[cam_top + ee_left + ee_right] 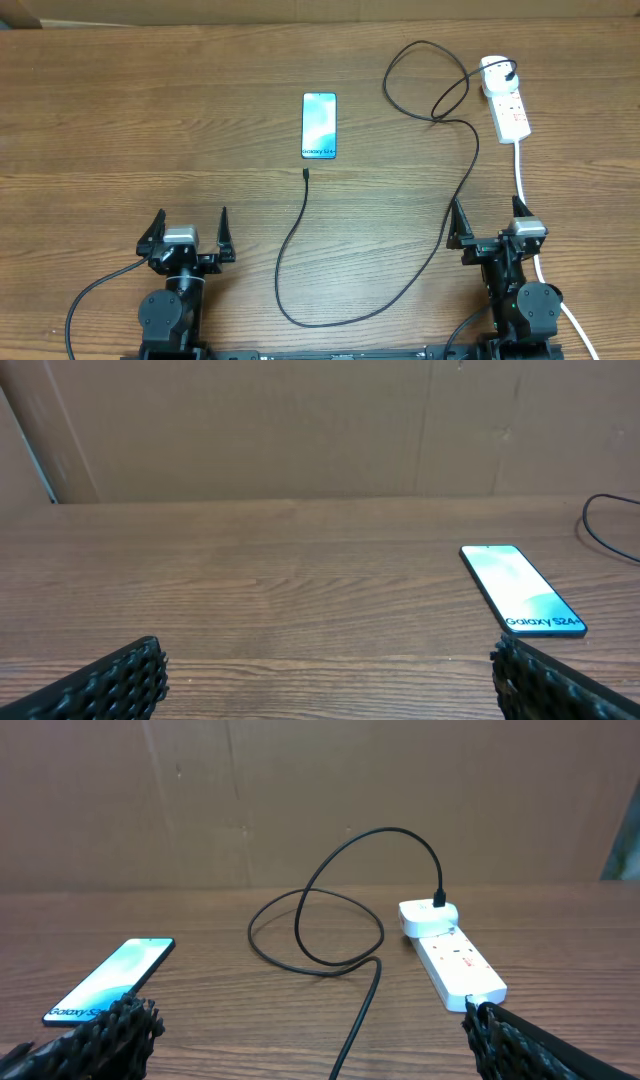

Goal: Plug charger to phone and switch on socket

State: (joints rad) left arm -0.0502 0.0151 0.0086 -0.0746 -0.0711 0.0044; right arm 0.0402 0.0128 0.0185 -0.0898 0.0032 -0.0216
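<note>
The phone [319, 125] lies flat mid-table, its teal screen up and "Galaxy S24" text at the near end; it also shows as the phone [521, 589] and the phone [108, 980]. The black charger cable [452, 180] loops from the white socket [506, 104] down and round to a small connector tip [306, 174] just below the phone. The same charger cable [315, 920] runs into the socket [450, 955]. My left gripper [190, 228] and right gripper [490, 222] both stand open near the front edge, holding nothing.
A thick white cord [523, 170] runs from the socket toward the right arm's base. A brown cardboard wall [300, 430] closes the far side of the wooden table [150, 110].
</note>
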